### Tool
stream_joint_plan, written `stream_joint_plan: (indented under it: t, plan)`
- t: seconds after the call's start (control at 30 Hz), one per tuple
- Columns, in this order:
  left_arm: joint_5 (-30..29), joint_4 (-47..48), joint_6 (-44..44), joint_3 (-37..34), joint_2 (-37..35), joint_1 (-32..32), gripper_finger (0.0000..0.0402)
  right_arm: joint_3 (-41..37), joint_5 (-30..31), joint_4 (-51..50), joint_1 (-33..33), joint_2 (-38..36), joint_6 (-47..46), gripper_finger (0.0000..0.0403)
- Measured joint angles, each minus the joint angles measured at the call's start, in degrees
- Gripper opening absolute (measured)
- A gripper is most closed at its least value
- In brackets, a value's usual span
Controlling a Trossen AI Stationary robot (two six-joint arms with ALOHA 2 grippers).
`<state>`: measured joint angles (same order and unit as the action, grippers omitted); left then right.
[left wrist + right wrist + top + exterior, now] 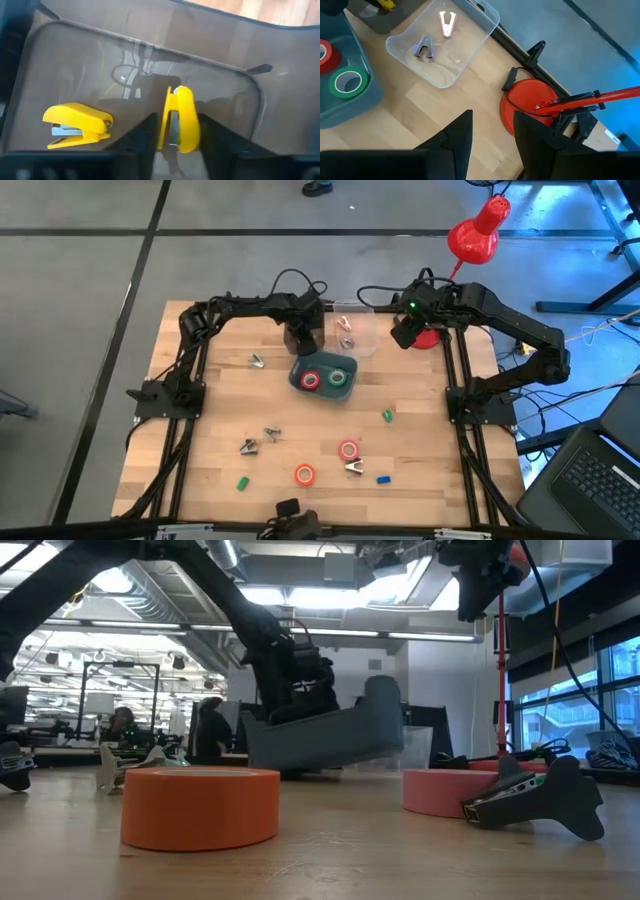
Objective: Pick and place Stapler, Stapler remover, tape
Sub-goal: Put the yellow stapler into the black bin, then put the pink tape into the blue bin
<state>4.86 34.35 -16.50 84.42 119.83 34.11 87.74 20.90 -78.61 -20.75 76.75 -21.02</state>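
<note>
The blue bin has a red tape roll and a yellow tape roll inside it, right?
Not quite. In the high view the blue plastic bin holds a red ring-shaped tape roll and a green ring-shaped tape roll, not a yellow one. The right wrist view shows the green roll too.

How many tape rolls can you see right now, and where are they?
4. A red roll and a green roll sit in the blue bin; two orange-red rolls lie loose on the near table. The arms may hide others.
</note>
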Motion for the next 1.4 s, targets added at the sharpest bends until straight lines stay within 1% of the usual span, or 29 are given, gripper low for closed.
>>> stream_joint_plan:
  t: [0.07, 0.17, 0.23, 0.33, 0.57, 0.9, 1.03, 1.17, 1.23, 1.3, 1.4]
  plan:
    - [-0.19, 0.81, -0.21, 0.74, 0.06, -0.06, 0.0183, 0.00, -0.05, -0.02, 0.00, 0.00, -0.45, 0.0145]
    - [-0.51, 2.87, -0.21, 2.87, 0.06, 0.00, 0.0232, 0.00, -0.15, -0.02, 0.00, 0.00, -1.02, 0.0145]
    - [-0.61, 4.80, -0.20, 4.75, 0.06, 0.00, 0.0251, 0.00, -0.15, -0.02, 0.00, 0.00, -1.00, 0.0145]
    - [-0.54, 8.21, 0.31, 8.58, 0.13, 0.00, 0.0265, 0.00, -0.15, -0.03, 0.00, 0.00, -0.94, 0.0145]
    - [-0.10, 17.74, -0.99, 18.41, -0.01, 0.00, 0.0264, 0.00, -0.15, -0.07, 0.00, 0.00, -0.86, 0.0144]
    - [0.08, 18.62, -0.82, 18.12, 0.09, 0.16, 0.0264, 0.00, -0.13, -0.47, 0.02, 0.00, -0.60, 0.0144]
    - [-1.04, 18.68, -0.76, 18.12, 0.15, 0.17, 0.0258, 0.00, -0.15, -0.82, 0.02, 0.00, -0.60, 0.0144]
    - [-2.17, 21.21, 0.66, 18.20, -2.50, 1.31, 0.0248, 0.00, -0.15, -3.67, 0.02, 0.00, -1.00, 0.0144]
    - [0.64, 23.24, 2.38, 18.30, -4.88, 2.05, 0.0243, 0.00, -0.25, -5.30, 0.09, -0.02, -1.18, 0.0144]
    - [5.05, 26.33, 4.62, 18.30, -7.62, 2.54, 0.0238, 0.00, -1.80, -6.50, 0.47, -0.29, -1.51, 0.0144]
    - [12.14, 31.10, 6.72, 18.23, -12.50, 1.85, 0.0234, 0.00, -4.24, -6.61, 2.69, -1.29, -0.63, 0.0144]
